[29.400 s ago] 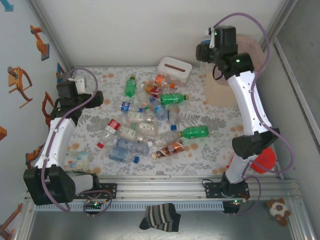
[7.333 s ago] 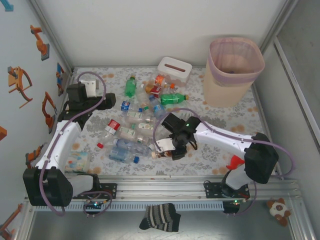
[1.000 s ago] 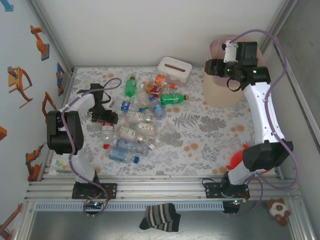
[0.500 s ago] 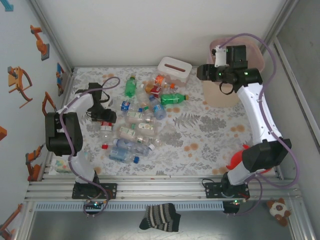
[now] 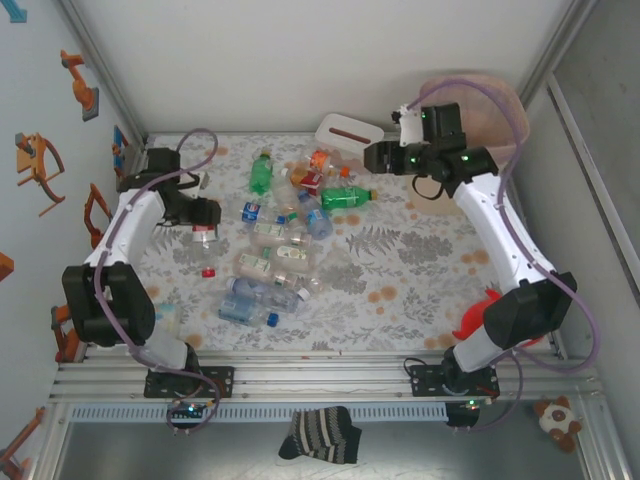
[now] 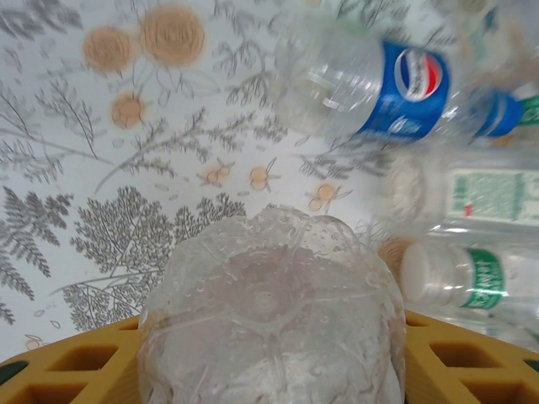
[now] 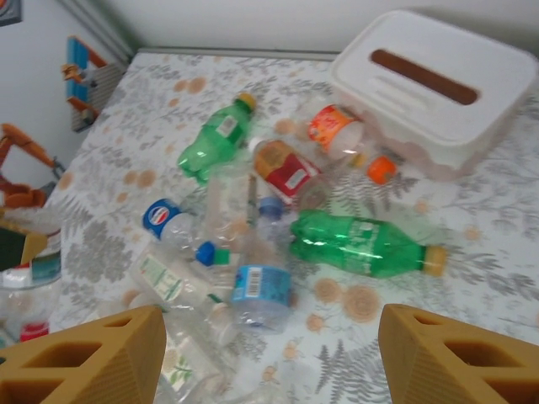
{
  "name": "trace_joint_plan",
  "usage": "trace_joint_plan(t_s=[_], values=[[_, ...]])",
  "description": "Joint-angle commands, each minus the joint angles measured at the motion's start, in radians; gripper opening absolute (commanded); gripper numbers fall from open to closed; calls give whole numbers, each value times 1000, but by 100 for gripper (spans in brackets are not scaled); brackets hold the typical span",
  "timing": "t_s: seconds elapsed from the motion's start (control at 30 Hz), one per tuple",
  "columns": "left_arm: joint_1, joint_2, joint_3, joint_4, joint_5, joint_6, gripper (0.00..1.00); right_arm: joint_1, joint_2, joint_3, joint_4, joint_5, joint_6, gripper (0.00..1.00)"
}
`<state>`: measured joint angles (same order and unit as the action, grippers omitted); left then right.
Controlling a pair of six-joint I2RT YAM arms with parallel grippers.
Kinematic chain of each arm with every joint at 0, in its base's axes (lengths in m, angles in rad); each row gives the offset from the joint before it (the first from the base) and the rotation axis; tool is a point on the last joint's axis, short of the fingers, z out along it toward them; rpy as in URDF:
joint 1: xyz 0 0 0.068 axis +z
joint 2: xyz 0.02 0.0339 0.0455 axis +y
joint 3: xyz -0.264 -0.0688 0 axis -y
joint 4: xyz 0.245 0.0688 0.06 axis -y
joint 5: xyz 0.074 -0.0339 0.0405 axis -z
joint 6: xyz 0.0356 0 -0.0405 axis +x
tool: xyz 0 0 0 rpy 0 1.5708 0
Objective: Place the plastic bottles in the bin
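Several plastic bottles (image 5: 275,235) lie in a pile mid-table: green ones (image 5: 347,197) (image 7: 362,246), a blue-labelled one (image 7: 263,290) and a Pepsi-labelled one (image 6: 370,84). My left gripper (image 5: 202,218) is left of the pile, shut on a clear bottle (image 5: 204,238). Its ribbed base (image 6: 268,328) sits between the yellow fingers. My right gripper (image 5: 375,158) hovers open over the pile's far side, with nothing between its fingers (image 7: 84,358). The beige bin (image 5: 503,110) with a pink liner stands at the far right, partly hidden behind the right arm.
A white tissue box (image 5: 345,130) (image 7: 438,80) sits just behind the pile, under the right gripper. The bottle in the left gripper has a red cap. A red object (image 5: 490,305) sits by the right arm's base. Walls close in on both sides.
The right arm swung left from over the bin to above the pile, by the tissue box. The left arm came down, closing its gripper on the clear bottle at the pile's edge.
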<state>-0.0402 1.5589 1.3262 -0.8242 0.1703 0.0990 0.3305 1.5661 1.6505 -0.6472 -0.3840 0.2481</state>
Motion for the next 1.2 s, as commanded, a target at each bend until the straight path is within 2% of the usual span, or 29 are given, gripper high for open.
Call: trace_joint_plan(t_s=[0.0, 0.17, 0.4, 0.67, 0.77, 1.07, 1.17], values=[[3, -86, 75, -13, 71, -45, 57, 49, -19, -41, 130, -79, 63, 67], [1, -155, 135, 39, 210, -138, 57, 153, 16, -90, 291, -137, 121, 67], [-42, -233, 96, 266, 368, -336, 57, 293, 72, -110, 483, -144, 167, 71], [-155, -207, 107, 401, 400, -450, 57, 377, 141, -66, 595, -205, 162, 78], [-188, -194, 112, 443, 412, -482, 57, 401, 170, -37, 573, -199, 123, 80], [-261, -168, 123, 492, 455, -504, 58, 415, 241, 50, 504, -222, 80, 79], [-276, -171, 120, 497, 454, -502, 58, 415, 238, 55, 490, -205, 79, 73]])
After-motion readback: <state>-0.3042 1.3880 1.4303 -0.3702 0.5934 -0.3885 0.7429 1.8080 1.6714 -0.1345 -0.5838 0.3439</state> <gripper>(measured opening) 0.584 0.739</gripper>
